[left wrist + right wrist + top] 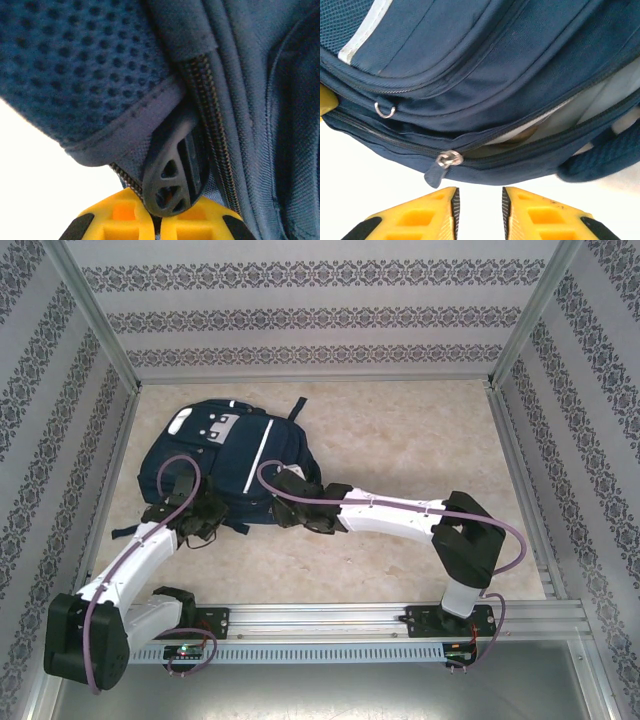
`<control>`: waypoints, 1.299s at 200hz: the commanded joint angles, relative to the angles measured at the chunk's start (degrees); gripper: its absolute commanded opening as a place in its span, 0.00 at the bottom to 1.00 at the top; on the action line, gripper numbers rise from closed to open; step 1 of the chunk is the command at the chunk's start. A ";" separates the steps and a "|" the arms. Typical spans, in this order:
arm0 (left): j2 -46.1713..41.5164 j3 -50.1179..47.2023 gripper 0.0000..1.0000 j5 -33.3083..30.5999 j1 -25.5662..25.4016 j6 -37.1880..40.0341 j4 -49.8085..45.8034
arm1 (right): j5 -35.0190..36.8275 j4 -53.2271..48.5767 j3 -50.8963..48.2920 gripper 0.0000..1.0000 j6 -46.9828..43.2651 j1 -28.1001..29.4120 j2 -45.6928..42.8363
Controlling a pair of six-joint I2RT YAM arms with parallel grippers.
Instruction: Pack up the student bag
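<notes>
The student bag (225,465) lies flat on the pale marbled table (420,450), left of centre, its top w/ the grey-white patches toward the far wall and its white stripe (258,462) running down the front. Both arms reach its near edge: the left gripper (200,515) at the near-left corner, the right gripper (290,498) at the near-right side. In the left wrist view the left gripper (157,220) has its yellow fingers (120,220) pressed together, clamped on the lower end of a black plastic tab (172,172) that sits beside a zipper (210,115) and under a blue mesh panel (75,65). In the right wrist view the right gripper (480,192) has its fingers (420,212) apart w/ a clear gap, holding nothing. The silver slider (449,159) and its blue fabric pull (434,176) sit just beyond the left fingertip, not touching it. To the right of the slider the opening gapes — pale lining (550,122) shows inside. A small metal ring (385,111) hangs on an upper seam, and a padded strap (600,160) curves at the lower right.
</notes>
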 commanded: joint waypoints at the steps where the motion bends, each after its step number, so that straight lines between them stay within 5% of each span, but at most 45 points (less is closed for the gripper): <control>1: -1.94 1.36 0.00 -0.91 -3.05 -2.30 2.17 | 4.14 -5.80 3.31 0.31 6.19 1.22 1.89; 39: -1.96 2.49 0.00 -2.45 -6.21 -2.63 1.43 | 8.32 -13.07 8.41 0.35 9.65 3.08 5.35; 85: -2.23 1.52 0.00 -1.65 -6.40 -2.90 1.63 | 11.42 -23.25 18.17 0.27 10.69 4.25 12.00; 139: -3.12 1.15 0.00 -2.00 -6.34 -3.00 1.34 | 10.20 -23.70 20.95 0.25 11.30 4.35 14.35; 214: -3.30 0.38 0.00 -1.49 -6.42 -4.03 2.13 | 9.43 -23.12 22.45 0.37 12.26 4.86 15.14; 260: -3.24 0.32 0.00 -1.37 -6.40 -3.68 1.87 | 9.43 -24.23 23.96 0.23 13.47 5.12 16.22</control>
